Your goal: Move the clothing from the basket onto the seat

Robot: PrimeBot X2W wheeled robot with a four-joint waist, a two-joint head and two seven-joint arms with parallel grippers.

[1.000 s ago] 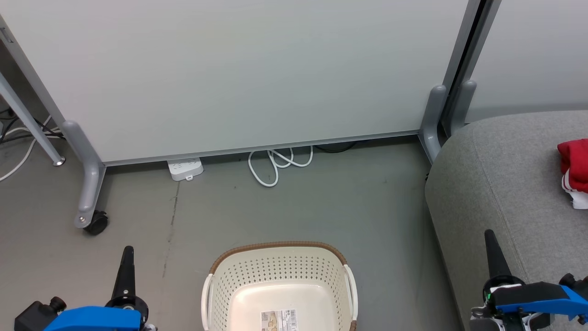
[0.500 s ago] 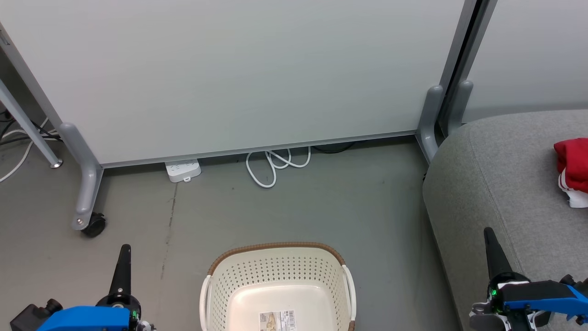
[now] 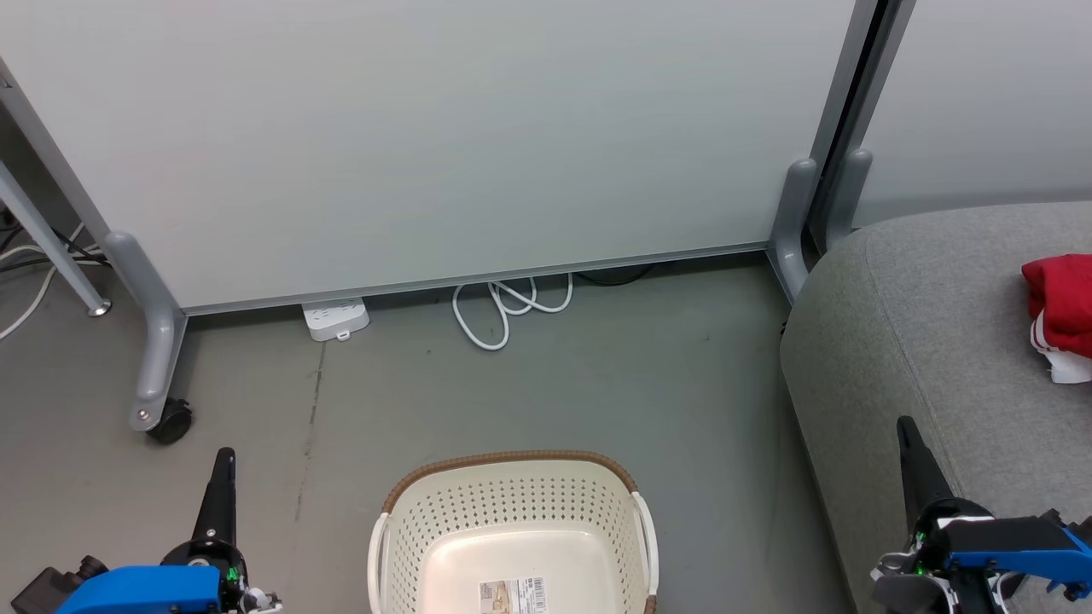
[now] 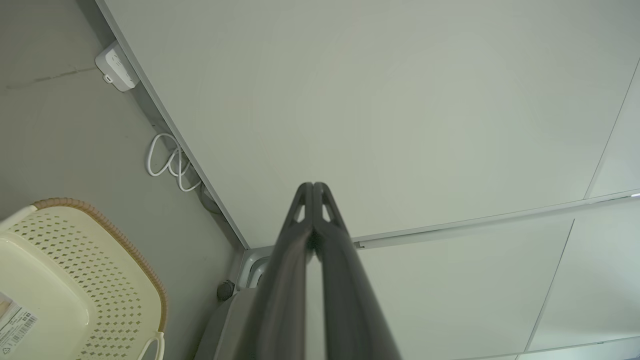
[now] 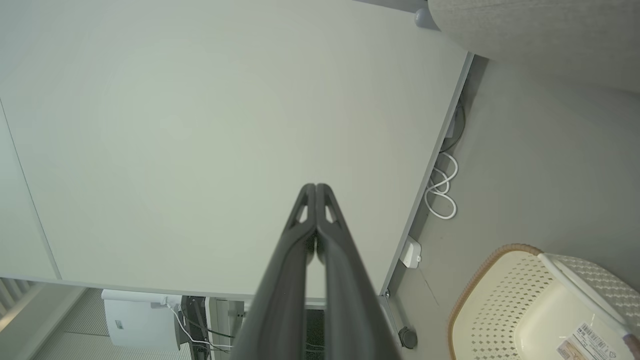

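Note:
The cream perforated basket (image 3: pixel 512 512) with a brown rim stands on the floor at the bottom centre, nothing inside but a barcode sticker; it also appears as basket (image 4: pixel 75 280) and basket (image 5: pixel 540 305). Red clothing (image 3: pixel 1058 311) with white stripes lies on the light grey seat (image 3: pixel 921 341) at the right edge. My left gripper (image 3: pixel 222 465) is shut and holds nothing, left of the basket, its tips pressed together in the left wrist view (image 4: pixel 312 186). My right gripper (image 3: pixel 906 431) is shut and holds nothing, over the seat's front corner, tips together in the right wrist view (image 5: pixel 316 187).
A pale partition panel (image 3: pixel 444 128) on grey wheeled feet (image 3: pixel 158 401) stands behind the basket. A white power strip (image 3: pixel 334 317) and a looped white cable (image 3: pixel 503 311) lie at its base. Bare grey floor separates the basket from the seat.
The whole head view has shifted slightly left and down, so the camera has moved. Both grippers stay shut, sitting a little higher in view.

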